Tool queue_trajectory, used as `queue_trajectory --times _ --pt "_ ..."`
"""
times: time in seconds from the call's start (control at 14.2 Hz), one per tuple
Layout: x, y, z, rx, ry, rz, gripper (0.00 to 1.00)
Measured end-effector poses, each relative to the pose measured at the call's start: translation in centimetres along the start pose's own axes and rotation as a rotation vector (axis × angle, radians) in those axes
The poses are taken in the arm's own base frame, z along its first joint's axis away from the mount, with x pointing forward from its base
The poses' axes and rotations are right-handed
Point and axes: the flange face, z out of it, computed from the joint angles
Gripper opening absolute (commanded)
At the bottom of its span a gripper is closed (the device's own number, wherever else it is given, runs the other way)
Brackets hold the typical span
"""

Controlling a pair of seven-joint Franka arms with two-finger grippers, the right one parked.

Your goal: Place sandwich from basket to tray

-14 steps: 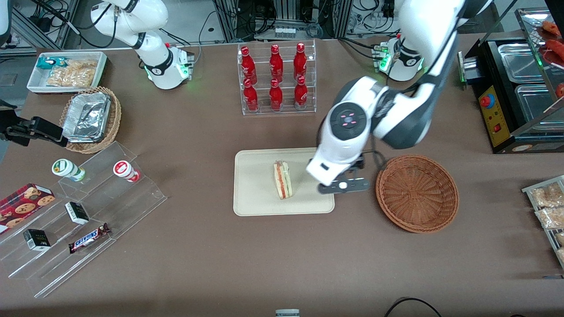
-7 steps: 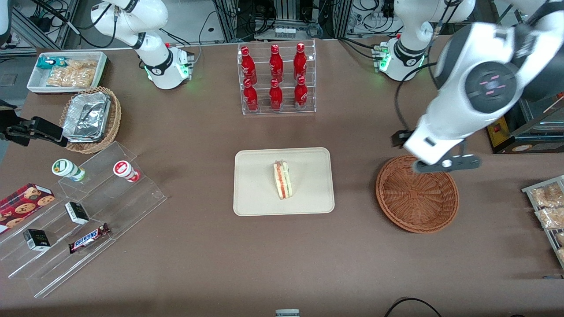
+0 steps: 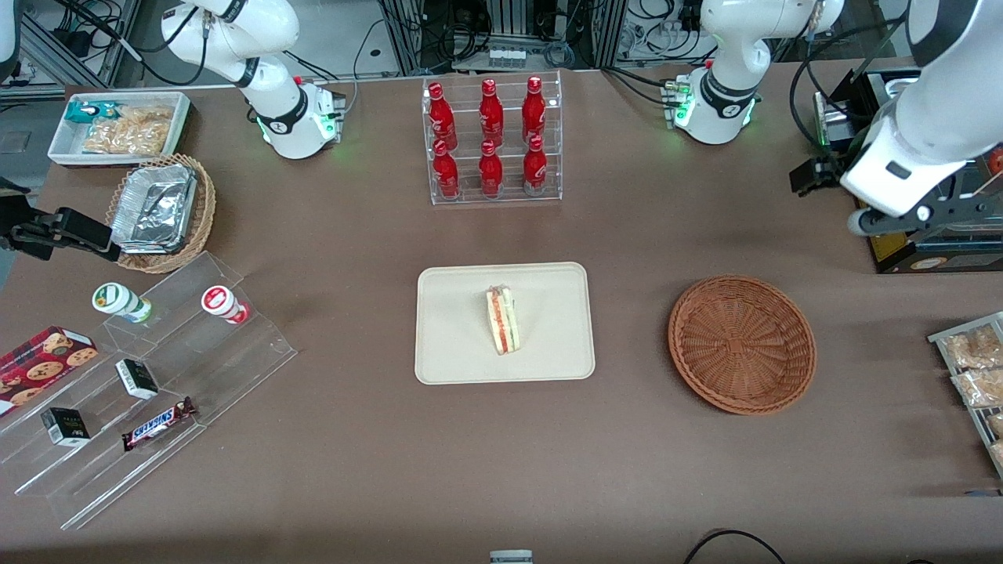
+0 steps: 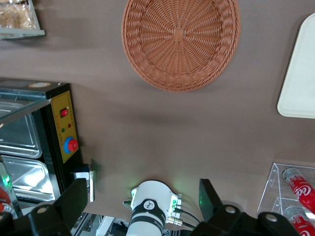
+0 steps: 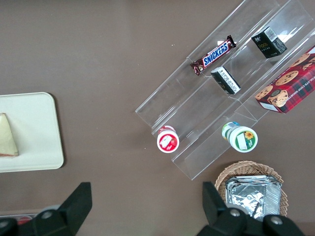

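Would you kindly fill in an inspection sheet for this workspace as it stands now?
Surface: brown table, no spills seen.
Job's things: sandwich lies on the tray; basket holds nothing.
Clutter: bottle rack, clear stepped shelf with snacks, foil containers, snack bin.
Grippers: pincer raised, open, holding nothing, above the table near the black appliance.
Cables: one cable at the table edge nearest the front camera.
Surroundings: cable bundles past the table's edge.

Gripper (image 3: 909,215) hung open by the black appliance (image 3: 901,180), blocking the working arm's end; bare table lay between basket (image 3: 741,342) and tray (image 3: 454,329).
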Motion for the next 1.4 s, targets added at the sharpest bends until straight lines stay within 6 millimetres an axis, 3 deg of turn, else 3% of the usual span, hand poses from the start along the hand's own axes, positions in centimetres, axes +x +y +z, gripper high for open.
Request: queue_trajectory --times 0.14,0.49,0.84,1.12,1.4 --pt "-0.9 0.1 -0.1 -0.01 0.01 0.002 1.0" --pt "-0.2 0.6 0.7 -0.025 0.032 0.011 1.0" --pt "1.8 1.9 1.2 -0.102 0.115 0.03 1.0" --pt "4.3 2.4 3.0 -0.113 0.116 0.032 1.0" --pt "4.8 2.5 3.4 -0.114 0.11 0.033 1.0"
